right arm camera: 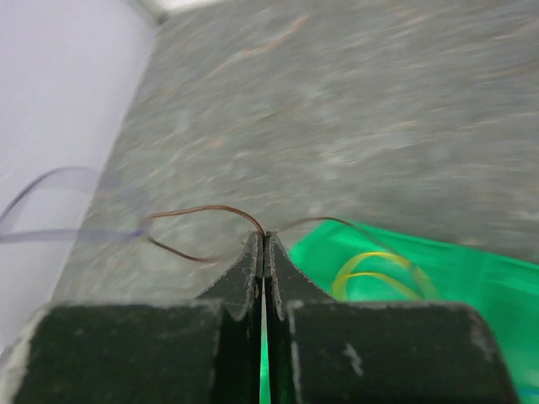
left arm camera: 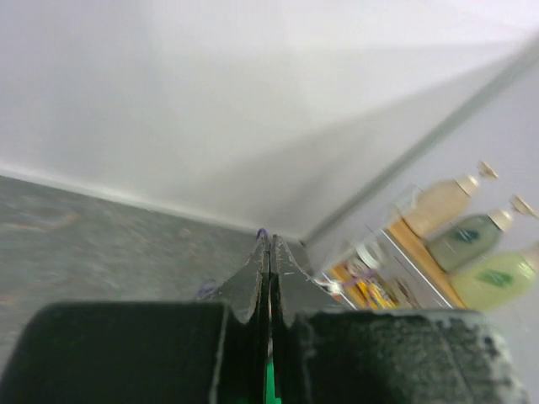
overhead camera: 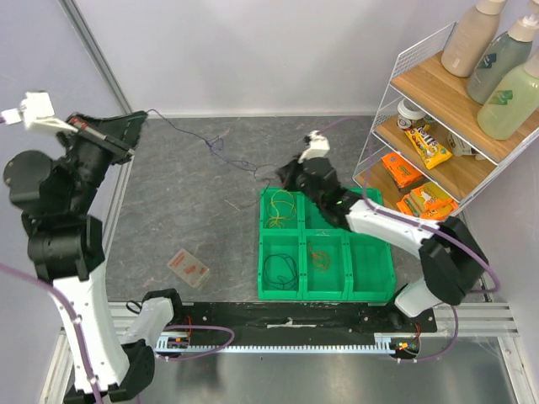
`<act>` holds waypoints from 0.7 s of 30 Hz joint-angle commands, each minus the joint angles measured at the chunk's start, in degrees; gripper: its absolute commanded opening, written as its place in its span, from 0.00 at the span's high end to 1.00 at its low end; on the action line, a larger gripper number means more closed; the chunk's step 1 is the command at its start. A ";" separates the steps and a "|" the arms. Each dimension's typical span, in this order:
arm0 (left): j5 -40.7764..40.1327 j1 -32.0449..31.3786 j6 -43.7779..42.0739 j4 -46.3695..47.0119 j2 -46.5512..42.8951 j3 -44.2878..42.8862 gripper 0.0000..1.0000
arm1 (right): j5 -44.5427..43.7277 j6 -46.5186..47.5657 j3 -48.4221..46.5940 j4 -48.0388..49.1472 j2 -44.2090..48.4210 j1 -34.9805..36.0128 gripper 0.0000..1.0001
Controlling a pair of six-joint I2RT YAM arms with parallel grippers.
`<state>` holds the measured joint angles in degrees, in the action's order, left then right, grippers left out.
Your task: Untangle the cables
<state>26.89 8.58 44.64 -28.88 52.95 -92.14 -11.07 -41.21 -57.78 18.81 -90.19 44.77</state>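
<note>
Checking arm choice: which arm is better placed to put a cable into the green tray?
Right. The right gripper is shut on a brown cable at the far left corner of the green tray. The left gripper, pinching a purple cable, is raised over the left of the table.

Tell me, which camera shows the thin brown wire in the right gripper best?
The right wrist view: the thin brown wire arches clearly from the shut right gripper. The top view shows only a faint dark thread there; the left wrist view misses it.
</note>
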 commanded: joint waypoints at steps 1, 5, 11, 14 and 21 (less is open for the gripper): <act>-21.16 -0.40 -10.80 -12.33 -1.27 -5.85 0.98 | -9.76 1.04 3.02 -8.07 8.96 -8.19 1.00; -26.63 -0.32 -12.03 -13.66 -0.83 -6.91 0.98 | -5.37 5.60 4.25 -9.84 14.60 -15.76 1.00; -21.09 -0.32 -12.74 -8.83 1.37 -2.18 0.98 | -6.15 19.05 -1.63 -17.91 17.50 -16.56 1.00; -23.11 -0.32 -13.44 -6.89 2.07 0.55 0.98 | -6.33 22.04 -3.74 -21.43 19.52 -16.56 1.00; -36.98 -0.40 -18.27 -8.91 4.18 -2.69 0.98 | -15.91 27.24 -8.04 -29.60 26.72 -16.74 1.00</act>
<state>0.36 8.43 31.59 -38.98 57.76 -91.39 -20.43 -19.25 -60.47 -5.28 -68.73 28.25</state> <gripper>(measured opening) 0.022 0.007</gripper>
